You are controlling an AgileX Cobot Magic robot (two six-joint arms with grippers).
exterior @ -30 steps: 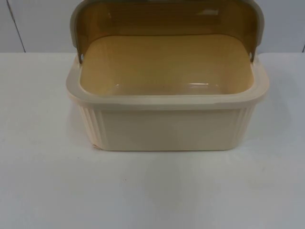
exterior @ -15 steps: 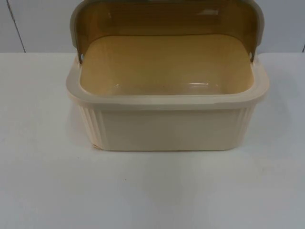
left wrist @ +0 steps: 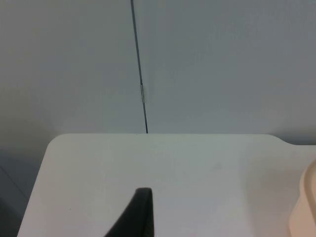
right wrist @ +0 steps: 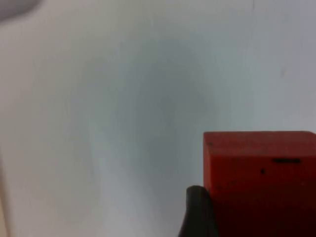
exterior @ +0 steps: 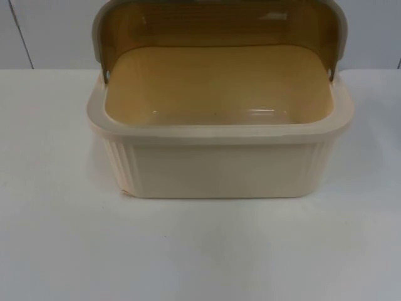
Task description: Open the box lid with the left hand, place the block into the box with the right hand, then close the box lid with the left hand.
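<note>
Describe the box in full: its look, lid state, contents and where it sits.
The box is cream plastic, rectangular with rounded corners, a broad rolled rim and ribbed front corners. Its translucent amber lid, edged in grey, stands swung up at the back, so the box is open. The inside is bare; no block lies in it. It rests on the white table, near the partition wall. Nothing else touches it.

Brightness: even, soft, fairly bright across the white table (exterior: 62,251).
Source: diffuse, overhead; no hard beam.
Glare: small pale highlights inside the box (exterior: 219,163), near the front wall, and on the raised lid (exterior: 219,22).
Shadows: faint grey band along the box base; soft dark patch on the table beside the red block (right wrist: 259,182).
Focus: soft throughout; black fingertip (left wrist: 140,215) blurred, block edges hazy.
Colour: cool bluish cast on the partition wall (left wrist: 207,64).
</note>
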